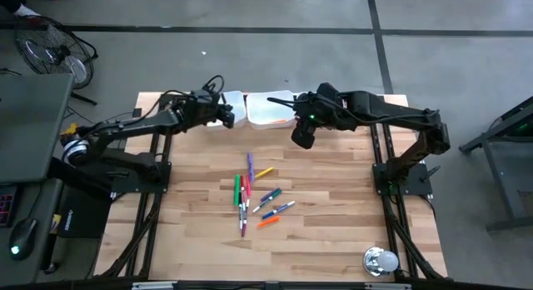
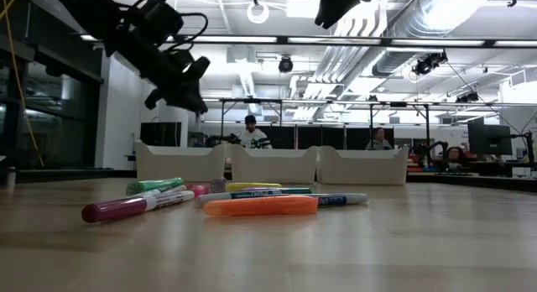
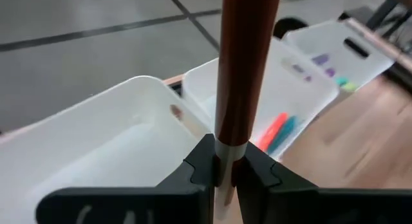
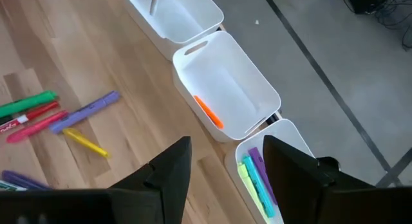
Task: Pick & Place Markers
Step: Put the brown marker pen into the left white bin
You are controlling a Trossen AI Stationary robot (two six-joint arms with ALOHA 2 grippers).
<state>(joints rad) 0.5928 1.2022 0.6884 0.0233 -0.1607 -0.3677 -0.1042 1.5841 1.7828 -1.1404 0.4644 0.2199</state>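
Wooden table (image 1: 333, 248), left pincer (image 3: 222, 176) pinching marker (image 3: 241, 69)

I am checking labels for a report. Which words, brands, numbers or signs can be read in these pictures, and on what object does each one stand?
No text can be read with certainty.
Blue-capped marker: dark print on its white barrel, too blurred to read.
Red marker: dark print on its white barrel, too small to read.
White trays: no label visible.
Left gripper, holding a red marker: no print visible.
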